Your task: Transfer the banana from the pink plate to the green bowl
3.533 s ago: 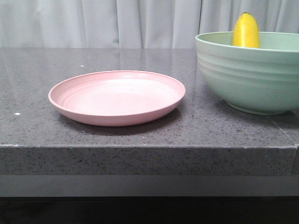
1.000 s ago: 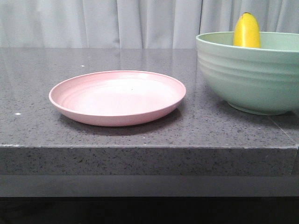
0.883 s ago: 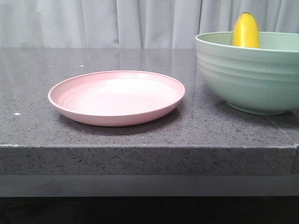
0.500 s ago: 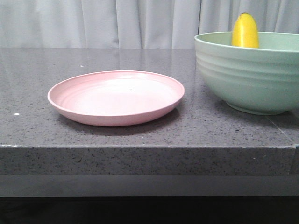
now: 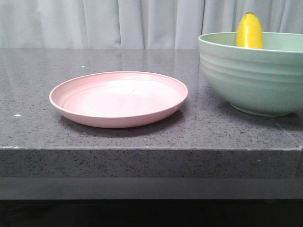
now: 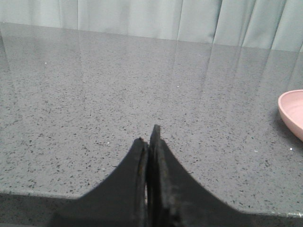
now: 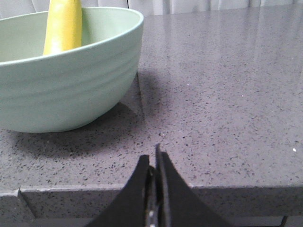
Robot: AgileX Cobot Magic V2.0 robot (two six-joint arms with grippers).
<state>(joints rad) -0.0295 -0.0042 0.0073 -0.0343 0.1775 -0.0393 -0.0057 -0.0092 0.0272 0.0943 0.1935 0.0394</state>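
The banana (image 5: 249, 31) stands upright inside the green bowl (image 5: 253, 78) at the right of the table, leaning on its far wall; it also shows in the right wrist view (image 7: 63, 26) in the bowl (image 7: 71, 90). The pink plate (image 5: 118, 98) lies empty at the table's middle; its rim shows in the left wrist view (image 6: 291, 112). My left gripper (image 6: 147, 137) is shut and empty, low at the table's front edge, left of the plate. My right gripper (image 7: 154, 156) is shut and empty at the front edge, right of the bowl. Neither gripper shows in the front view.
The grey speckled stone table (image 5: 142, 137) has a thick front edge. A pale curtain (image 5: 118, 23) hangs behind it.
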